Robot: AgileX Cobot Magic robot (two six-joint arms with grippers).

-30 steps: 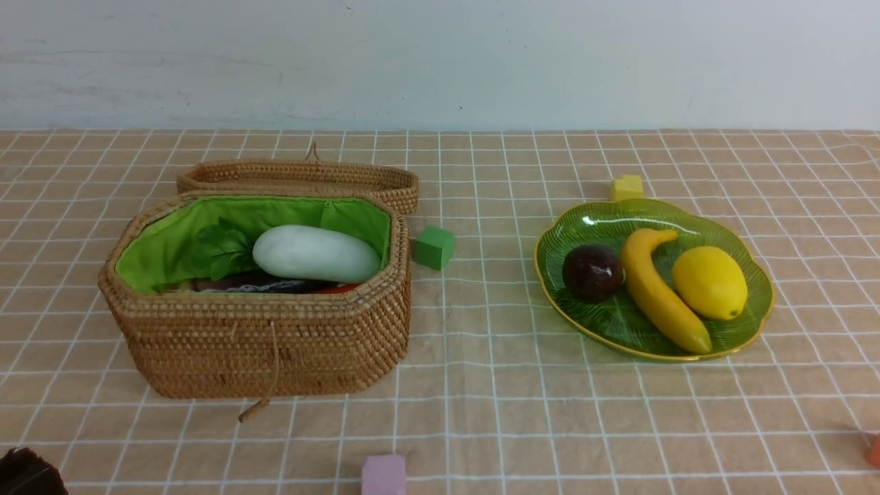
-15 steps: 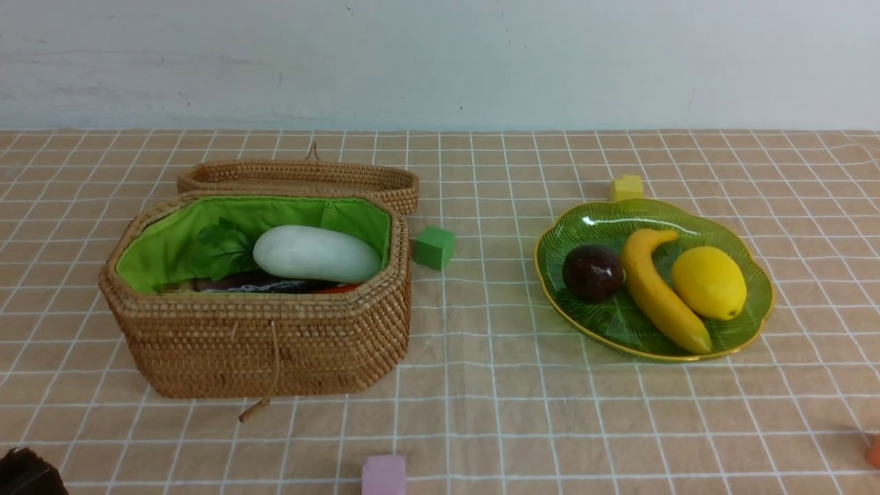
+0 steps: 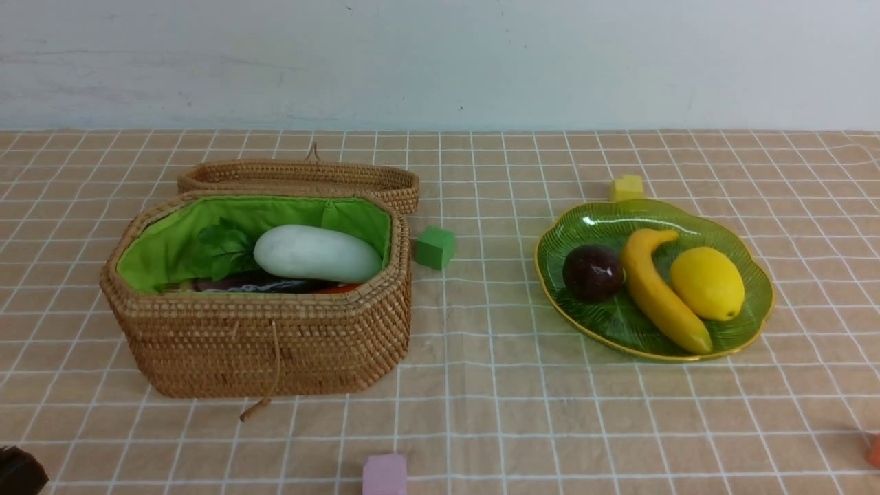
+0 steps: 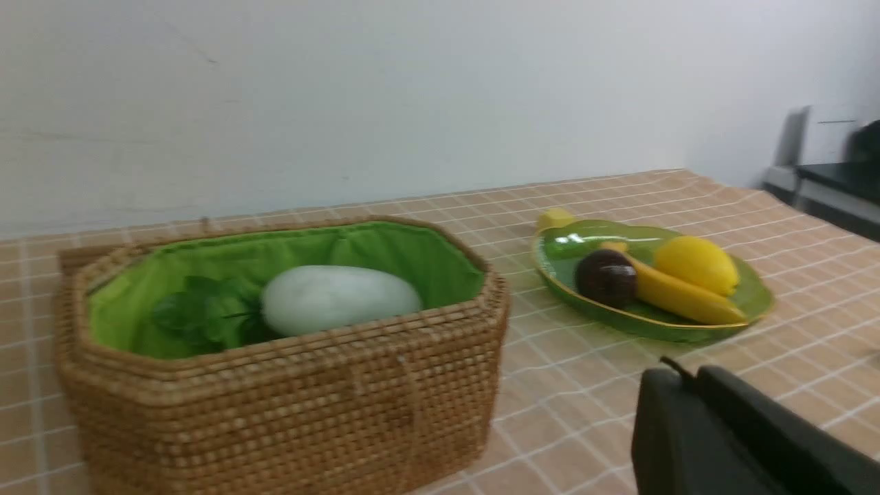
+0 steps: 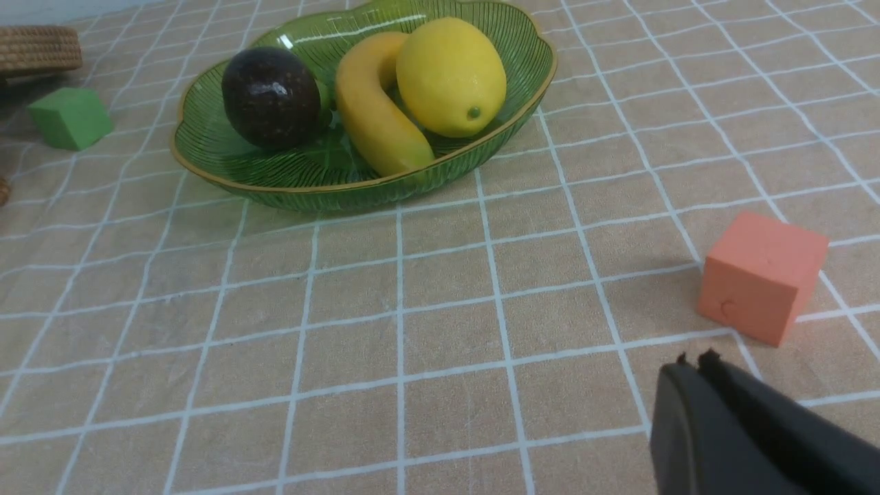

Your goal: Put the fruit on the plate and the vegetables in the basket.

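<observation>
Yellow banana [image 3: 661, 291], maroon fruit [image 3: 592, 273], lemon [image 3: 708, 283] on green glass plate [image 3: 755, 313]; white radish [image 3: 317, 253] and other vegetables in wicker basket [image 3: 261, 344]; looks done; left gripper [image 4: 691, 375], right gripper [image 5: 694, 361] pinched together, empty

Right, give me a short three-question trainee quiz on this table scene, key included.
1. True or false: the banana lies between the maroon fruit and the lemon on the plate.
2. Which vegetable lies uppermost in the basket? A) carrot B) white radish C) gourd
3. Fill in: the foam cube just beside the basket's lid is ____.

Key:
1. True.
2. B, the white radish.
3. Green; that green cube sits on the cloth.
</observation>
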